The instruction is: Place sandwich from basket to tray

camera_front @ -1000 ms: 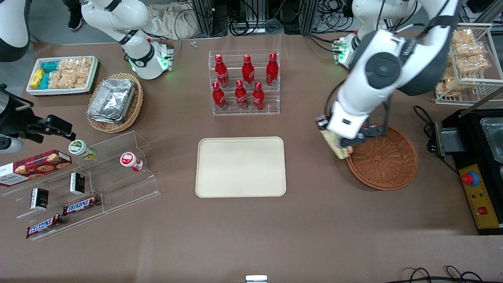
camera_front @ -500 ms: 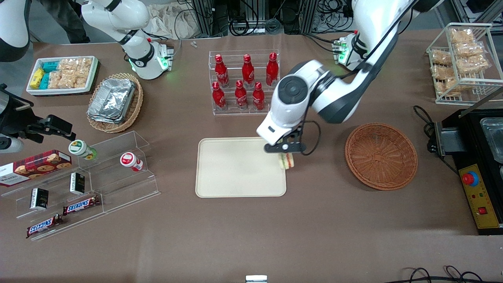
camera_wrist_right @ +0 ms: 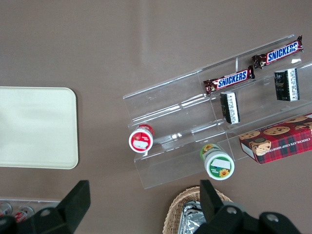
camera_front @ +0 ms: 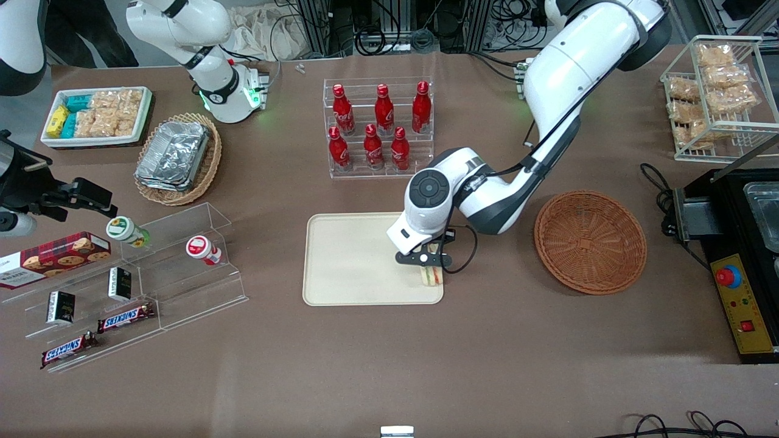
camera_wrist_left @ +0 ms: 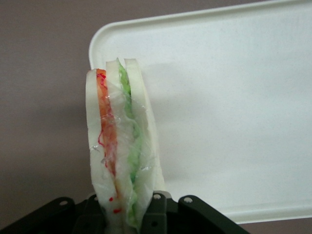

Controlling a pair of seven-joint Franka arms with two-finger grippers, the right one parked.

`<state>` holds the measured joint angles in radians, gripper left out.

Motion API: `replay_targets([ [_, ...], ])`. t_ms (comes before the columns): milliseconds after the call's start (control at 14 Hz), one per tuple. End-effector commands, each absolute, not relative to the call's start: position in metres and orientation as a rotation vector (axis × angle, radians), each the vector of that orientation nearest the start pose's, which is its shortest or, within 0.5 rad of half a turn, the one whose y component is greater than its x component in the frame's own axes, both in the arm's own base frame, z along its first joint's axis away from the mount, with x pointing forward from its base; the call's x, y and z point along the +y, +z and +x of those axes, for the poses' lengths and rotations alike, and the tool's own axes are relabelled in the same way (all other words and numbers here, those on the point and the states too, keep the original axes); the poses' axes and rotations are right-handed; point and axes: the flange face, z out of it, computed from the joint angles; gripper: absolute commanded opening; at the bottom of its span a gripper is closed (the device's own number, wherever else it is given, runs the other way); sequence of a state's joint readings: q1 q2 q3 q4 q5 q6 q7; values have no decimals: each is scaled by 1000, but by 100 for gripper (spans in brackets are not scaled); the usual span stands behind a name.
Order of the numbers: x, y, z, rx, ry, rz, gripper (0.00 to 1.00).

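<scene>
Tool (camera_front: 428, 266) clenched on sandwich (camera_front: 431, 275), w/ fingers (camera_wrist_left: 155, 214) pinching its base in the wrist view; wedge (camera_wrist_left: 119, 146) stands upright, white bread w/ orange-red & green layers under clear wrap. Landmark = tray (camera_front: 353, 267), cream-beige, flat on desk (camera_front: 389, 365). Sandwich is over the tray's corner nearest the front camera, on the working arm's end, just inside the rim; can't tell if it touches the tray (camera_wrist_left: 234, 107) surface. Basket (camera_front: 590, 241), reddish-brown wicker, sits on desk well apart from tray, toward working arm's end, nothing in it. Rack of red bottles (camera_front: 378, 128) is farther from front camera than tray. Clear stepped shelf w/ snack bars (camera_front: 125, 316) lies beside tray toward parked arm's end.
</scene>
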<state>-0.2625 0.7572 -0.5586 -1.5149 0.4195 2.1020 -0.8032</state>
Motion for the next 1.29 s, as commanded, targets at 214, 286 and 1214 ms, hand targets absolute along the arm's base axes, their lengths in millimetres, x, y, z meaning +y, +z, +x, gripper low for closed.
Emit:
replay_targets([
  [214, -466, 234, 533, 293, -12, -3124, 100],
  [286, -466, 234, 533, 295, -10, -3123, 100],
  [1214, -354, 459, 571, 30, 63, -3133, 100],
])
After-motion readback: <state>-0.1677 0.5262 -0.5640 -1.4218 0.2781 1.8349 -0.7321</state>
